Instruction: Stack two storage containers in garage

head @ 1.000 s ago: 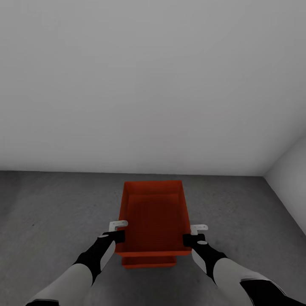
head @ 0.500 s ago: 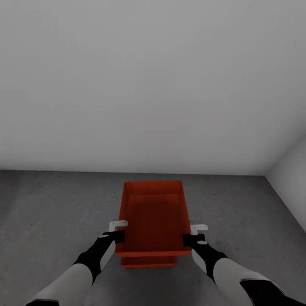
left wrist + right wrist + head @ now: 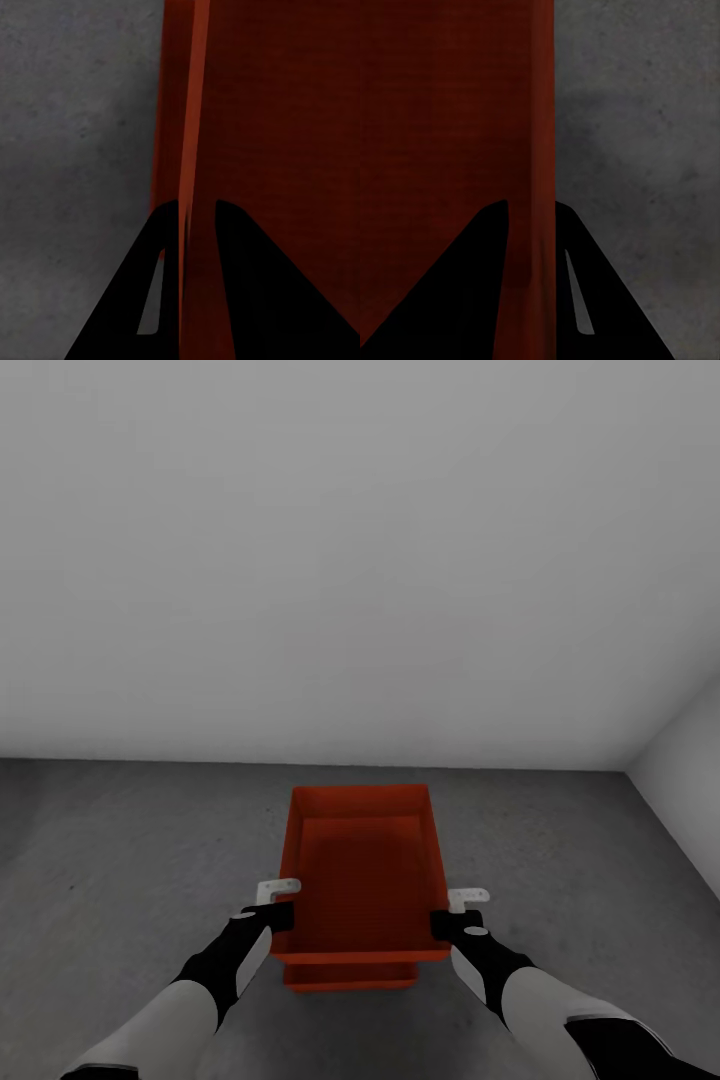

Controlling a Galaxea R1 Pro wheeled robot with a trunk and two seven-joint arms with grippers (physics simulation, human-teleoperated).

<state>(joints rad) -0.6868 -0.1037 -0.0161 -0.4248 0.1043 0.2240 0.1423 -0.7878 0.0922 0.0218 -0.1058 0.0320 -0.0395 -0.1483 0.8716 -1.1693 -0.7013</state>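
The upper rectangular plastic storage container (image 3: 365, 870) is orange-red, its inside walls and flat bottom a darker, brownish red in shadow. Just below the pincers, a strip of a second orange-red rectangular container (image 3: 350, 976) matches it. The left pincer (image 3: 281, 903) is black with a pale grey-white tip piece, and so is the right pincer (image 3: 456, 912); both arms run black to light grey behind them. Beside each pincer the rough concrete floor (image 3: 130, 860) is dark grey and mottled. Beyond the pincers, the plain flat wall (image 3: 350, 560) is grey-white, unpatterned.

In the wrist views the fingers (image 3: 247, 300) (image 3: 465, 300) are plain black against the red wall.
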